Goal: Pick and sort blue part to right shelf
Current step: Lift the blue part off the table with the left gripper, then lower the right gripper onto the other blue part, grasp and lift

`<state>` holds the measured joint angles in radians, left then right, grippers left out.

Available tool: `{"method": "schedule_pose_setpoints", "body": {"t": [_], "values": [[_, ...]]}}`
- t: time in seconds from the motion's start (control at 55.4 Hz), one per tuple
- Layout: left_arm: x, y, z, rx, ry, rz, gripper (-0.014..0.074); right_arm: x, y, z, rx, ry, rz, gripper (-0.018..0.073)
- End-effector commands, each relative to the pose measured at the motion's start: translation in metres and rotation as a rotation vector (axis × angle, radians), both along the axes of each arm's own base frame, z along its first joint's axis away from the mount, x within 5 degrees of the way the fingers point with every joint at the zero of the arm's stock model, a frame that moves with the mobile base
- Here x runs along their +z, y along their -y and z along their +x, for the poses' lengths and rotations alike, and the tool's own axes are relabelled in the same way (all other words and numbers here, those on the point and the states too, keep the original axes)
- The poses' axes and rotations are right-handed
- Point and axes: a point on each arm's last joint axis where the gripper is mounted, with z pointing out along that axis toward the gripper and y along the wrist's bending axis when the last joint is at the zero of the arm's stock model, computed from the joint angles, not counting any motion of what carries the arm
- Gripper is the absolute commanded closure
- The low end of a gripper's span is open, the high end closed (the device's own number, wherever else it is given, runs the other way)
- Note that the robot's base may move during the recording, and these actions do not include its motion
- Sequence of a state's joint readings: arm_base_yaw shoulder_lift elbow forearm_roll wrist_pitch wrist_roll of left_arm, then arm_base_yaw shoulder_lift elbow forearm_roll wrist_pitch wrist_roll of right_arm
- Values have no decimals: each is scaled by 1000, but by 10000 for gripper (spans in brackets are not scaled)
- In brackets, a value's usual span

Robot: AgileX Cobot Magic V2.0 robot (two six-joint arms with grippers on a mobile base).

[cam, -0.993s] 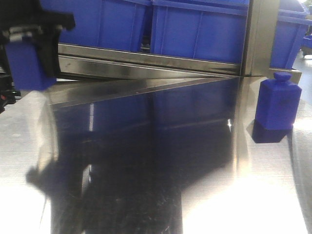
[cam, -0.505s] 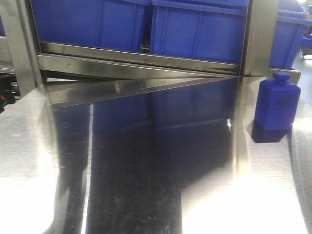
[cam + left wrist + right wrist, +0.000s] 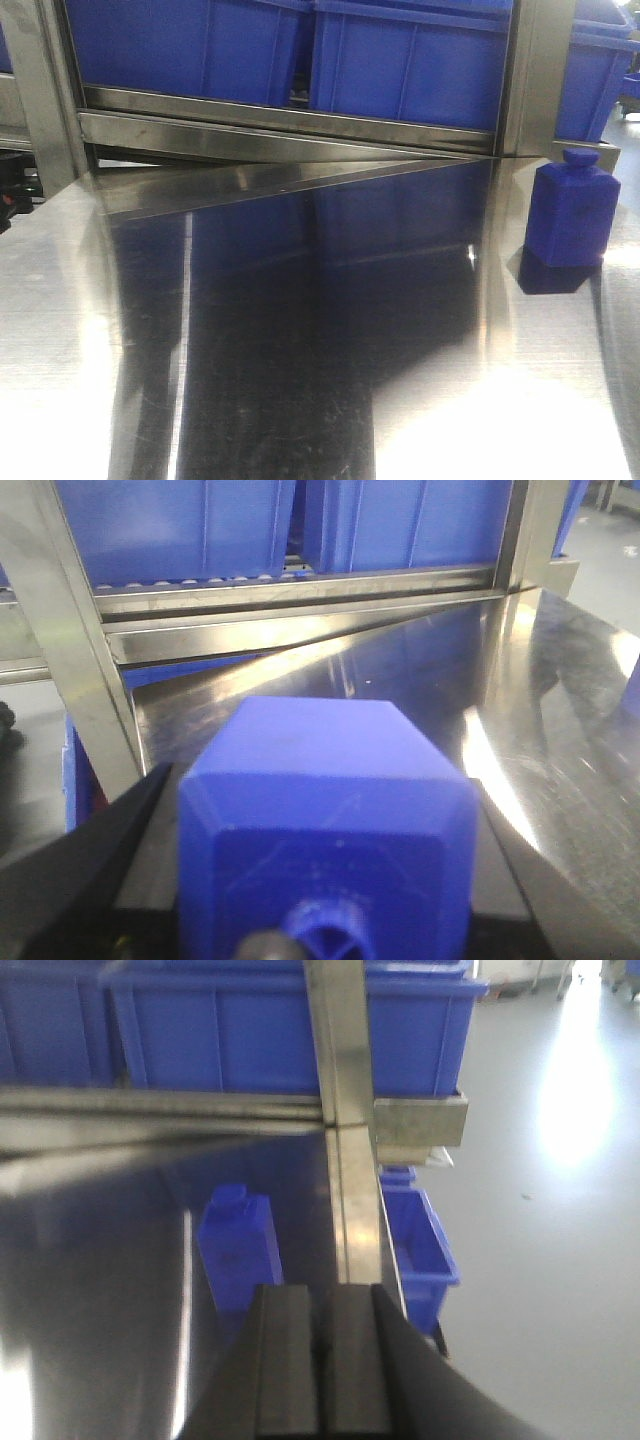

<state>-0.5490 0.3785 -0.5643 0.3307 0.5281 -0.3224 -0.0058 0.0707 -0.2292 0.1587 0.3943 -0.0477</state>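
left gripper [image 3: 322, 875]: grips blue part [image 3: 320, 765], in front of right shelf [image 3: 290, 125] | right gripper [image 3: 320, 1360]: pinched tight, holding nothing | second blue part [image 3: 572, 215]: upright on table [image 3: 300, 340], close to shelf

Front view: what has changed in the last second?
The left gripper, shut on a blue part, moved out of the front view's upper left corner; its wrist view shows the part gripped now. The second blue part on the table, the shelf and the blue bins stayed put.

Left gripper [image 3: 318, 885] clamps the blue part [image 3: 325, 780]; right gripper [image 3: 320, 1355] sits fully closed, jaws touching.
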Motion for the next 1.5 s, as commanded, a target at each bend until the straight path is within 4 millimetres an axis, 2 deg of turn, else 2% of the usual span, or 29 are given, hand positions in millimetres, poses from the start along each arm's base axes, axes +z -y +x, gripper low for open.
{"method": "schedule_pose_setpoints", "body": {"t": [0.0,0.072,0.253,0.343,0.469,0.542,0.596,0.65,0.812,1.065,1.336,1.48], "values": [[14,2,-4,-40,130,-60,263,35,0,4,25,-19,-137,519],[13,1,-5,-43,138,-65,263,59,-3,8,86,-52,-198,519],[15,2,-5,-51,157,-76,263,107,-16,30,246,-223,-182,484],[16,2,-5,-55,168,-83,263,124,-23,46,297,-313,-177,386],[16,3,-5,-59,165,-95,263,148,-29,78,327,-388,-164,134],[16,3,-5,-62,158,-106,263,157,-32,93,334,-412,-162,30],[16,3,-6,-64,153,-116,263,163,-34,106,338,-427,-160,-15],[16,4,-6,-66,148,-124,263,165,-36,120,340,-445,-159,-21],[16,4,-6,-67,145,-129,263,155,-42,162,345,-533,-157,-20],[16,4,-6,-70,138,-141,263,110,-52,231,353,-723,-150,-20],[16,4,-6,-70,138,-141,263,73,-55,279,329,-831,-166,-20],[16,4,-6,-70,138,-141,263,63,-56,295,308,-850,-163,-20]]}}
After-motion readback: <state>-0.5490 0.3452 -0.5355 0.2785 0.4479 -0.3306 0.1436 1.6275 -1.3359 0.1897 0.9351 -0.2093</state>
